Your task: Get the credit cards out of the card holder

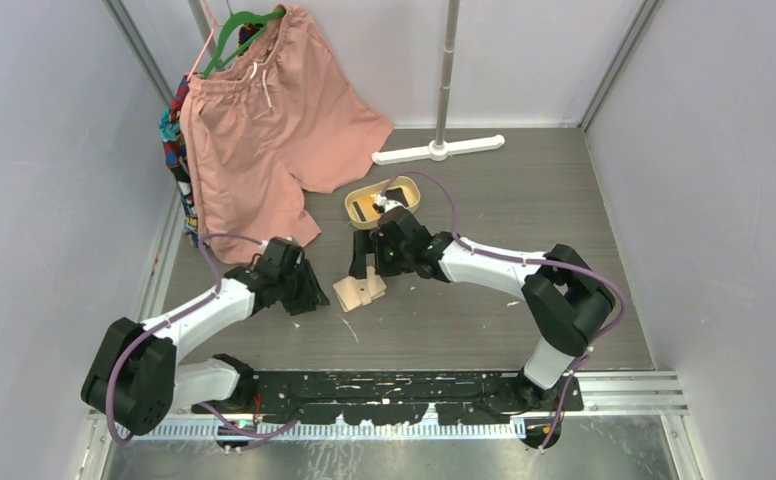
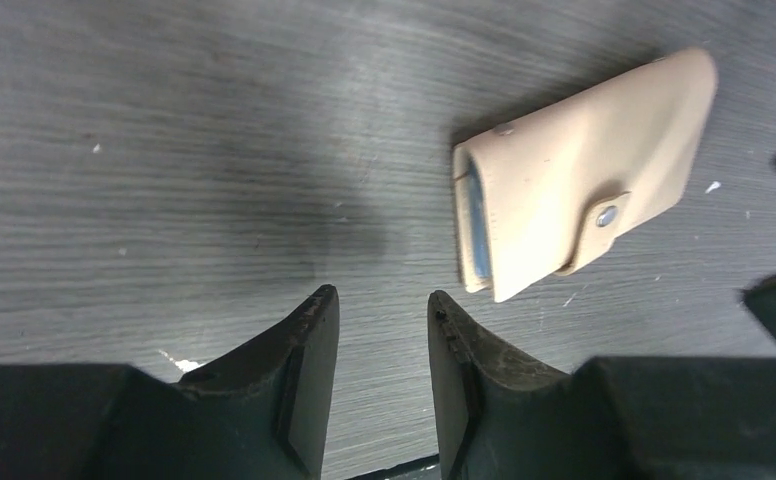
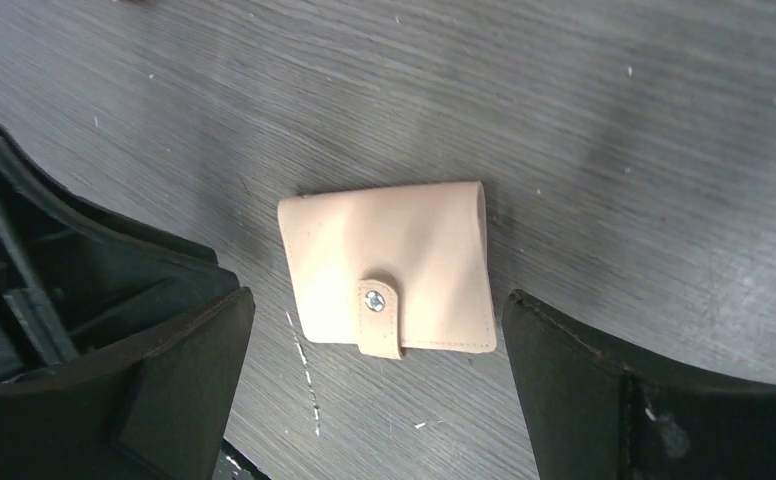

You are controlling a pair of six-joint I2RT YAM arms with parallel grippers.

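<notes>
The card holder [image 1: 360, 291] lies folded flat on the table with its snap tab fastened. It also shows in the right wrist view [image 3: 389, 265] and the left wrist view [image 2: 584, 190]. A blue edge [image 2: 475, 222] shows at its open end; I cannot tell whether it is a card or lining. No credit cards are otherwise visible. My right gripper [image 1: 362, 262] hovers just above the holder, jaws wide open on either side of it [image 3: 376, 298]. My left gripper [image 1: 309, 290] is open and empty just left of the holder [image 2: 382, 300], apart from it.
An oval tan tray [image 1: 382, 203] holding small items stands behind the right gripper. Pink shorts [image 1: 264, 130] hang on a green hanger at the back left. The white base of a rack [image 1: 439, 150] lies at the back middle. Walls close in both sides.
</notes>
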